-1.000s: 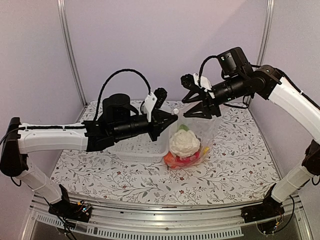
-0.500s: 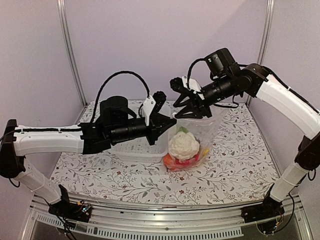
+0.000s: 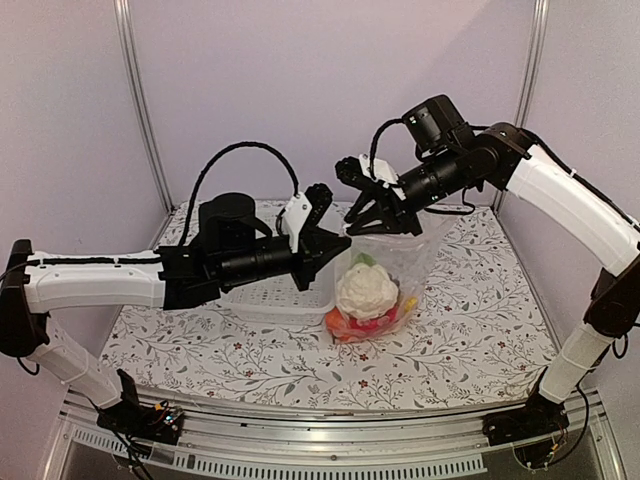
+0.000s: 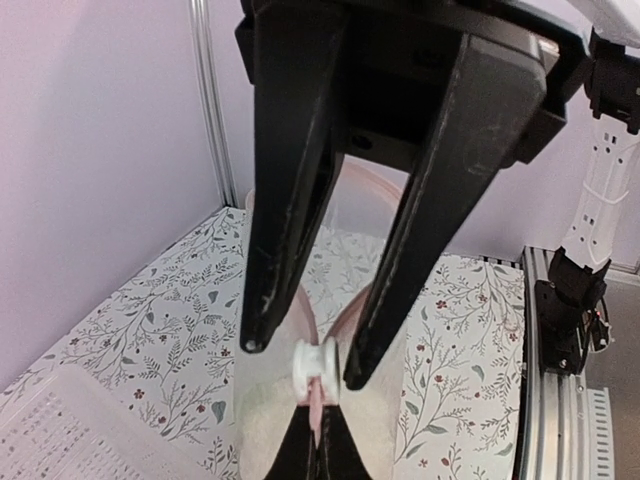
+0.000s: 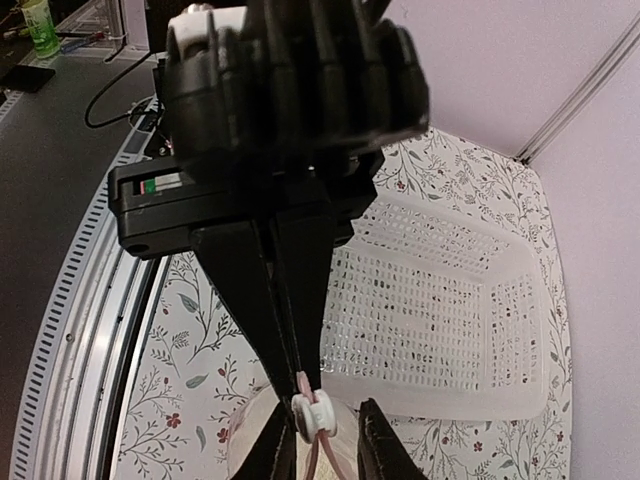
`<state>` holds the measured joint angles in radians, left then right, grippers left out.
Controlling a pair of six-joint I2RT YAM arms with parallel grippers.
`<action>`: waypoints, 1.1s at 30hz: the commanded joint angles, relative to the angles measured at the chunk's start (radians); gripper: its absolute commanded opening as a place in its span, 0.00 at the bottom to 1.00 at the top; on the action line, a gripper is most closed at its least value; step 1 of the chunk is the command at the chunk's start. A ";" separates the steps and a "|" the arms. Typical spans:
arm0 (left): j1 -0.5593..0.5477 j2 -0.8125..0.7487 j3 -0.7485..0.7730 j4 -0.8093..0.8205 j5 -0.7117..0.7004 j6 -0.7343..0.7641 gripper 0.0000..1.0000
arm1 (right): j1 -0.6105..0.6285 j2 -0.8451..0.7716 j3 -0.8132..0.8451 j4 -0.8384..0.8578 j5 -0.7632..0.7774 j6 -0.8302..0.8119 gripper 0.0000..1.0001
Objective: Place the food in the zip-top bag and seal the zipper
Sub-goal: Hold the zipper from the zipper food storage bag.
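The clear zip-top bag (image 3: 410, 262) hangs upright over the table, with the food in it: white cauliflower (image 3: 368, 288) on top of red, orange and yellow pieces (image 3: 348, 322). My left gripper (image 3: 345, 238) (image 4: 318, 425) is shut on the pinkish zipper (image 4: 316, 400) at the bag's left end. Just past its tip, a white slider (image 4: 318, 367) (image 5: 318, 415) sits on the strip. My right gripper (image 3: 366, 222) (image 5: 328, 430) straddles that slider. One of its fingers (image 4: 375, 340) touches the slider. The other stands a little apart.
The white slotted basket (image 3: 275, 297) (image 5: 440, 300) lies on the flowered table (image 3: 480, 320), just left of and behind the bag. Both grippers meet above the table's middle. The cell's walls and metal posts stand close behind.
My right gripper has travelled left along the bag's mouth, up to the left gripper's tip, and its jaws have narrowed around the slider. The left gripper has kept its hold.
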<state>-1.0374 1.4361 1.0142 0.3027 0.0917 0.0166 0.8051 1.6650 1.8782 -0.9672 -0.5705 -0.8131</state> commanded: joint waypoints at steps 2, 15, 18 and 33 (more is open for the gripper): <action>-0.016 -0.030 -0.011 0.016 -0.020 0.016 0.00 | 0.008 0.032 0.021 -0.061 0.001 -0.018 0.21; -0.017 -0.021 -0.011 0.015 -0.027 0.020 0.00 | 0.010 0.027 0.022 -0.043 -0.008 -0.003 0.14; -0.018 -0.016 -0.009 0.015 -0.029 0.023 0.00 | 0.009 0.026 0.025 -0.048 -0.012 0.002 0.15; -0.017 -0.009 -0.008 0.017 -0.033 0.026 0.00 | 0.009 0.034 0.062 -0.070 -0.018 0.032 0.12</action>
<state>-1.0393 1.4345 1.0142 0.2985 0.0681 0.0338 0.8062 1.6917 1.9129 -1.0153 -0.5739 -0.7959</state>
